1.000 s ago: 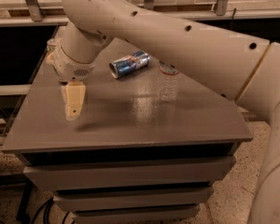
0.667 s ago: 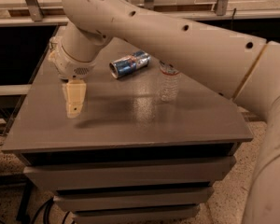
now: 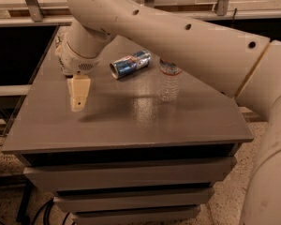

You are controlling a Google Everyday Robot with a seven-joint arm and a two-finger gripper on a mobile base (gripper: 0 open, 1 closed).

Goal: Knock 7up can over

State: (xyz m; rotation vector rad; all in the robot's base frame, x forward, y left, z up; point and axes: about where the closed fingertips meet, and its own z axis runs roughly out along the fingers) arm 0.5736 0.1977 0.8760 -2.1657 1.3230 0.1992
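The tool (image 3: 78,97), grip state not tellable, is poised above the surface (image 3: 131,125); the 7up can, unseen, should be located before sweeping.

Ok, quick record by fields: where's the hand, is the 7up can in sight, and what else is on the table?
hand: low over the left part of the table, pointing down, apart from both objects
7up can: not in view
blue-and-silver can: lying on its side, toward the back, right of the hand
water bottle: upright, just right of that can
table: grey top
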